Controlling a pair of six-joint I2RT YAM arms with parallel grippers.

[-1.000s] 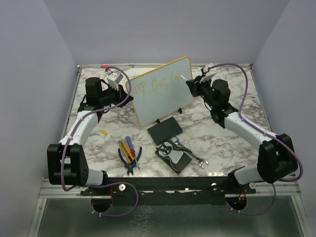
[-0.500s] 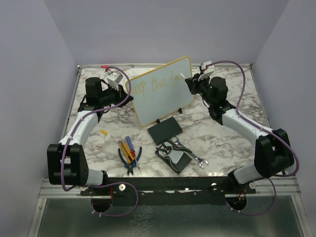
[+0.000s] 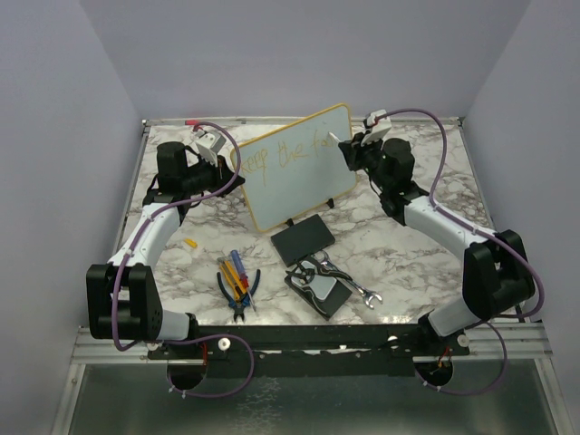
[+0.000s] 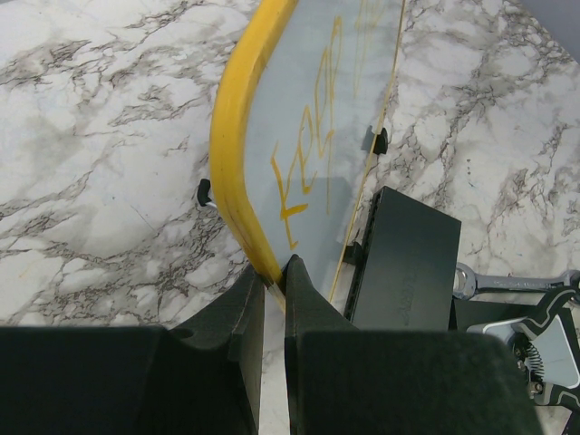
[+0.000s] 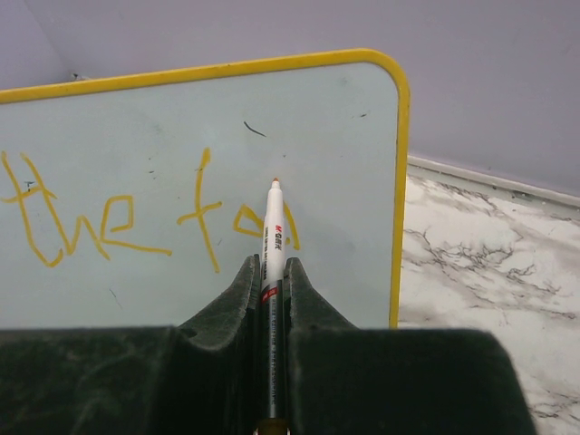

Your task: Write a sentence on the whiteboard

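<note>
Slip of the whiteboard (image 3: 294, 177) is the main risk: if the marker (image 5: 274, 237) presses too hard, the board may twist in the left gripper (image 4: 275, 269), which is clamped on its yellow frame, and the letters would go crooked. The right gripper (image 5: 272, 265) pinches the marker firmly; the tip is at the board, just above the last letter of the sentence (image 3: 288, 150), which reads "Keep the fa". The board stands tilted between both grippers, at the far side.

The whiteboard (image 3: 294, 168) stands upper centre on the desk (image 3: 399, 263). A pad (image 3: 303, 238) lies just below it, screwdrivers (image 3: 234, 270) lower left of the pad, a wrench (image 3: 362, 292) lower right.
</note>
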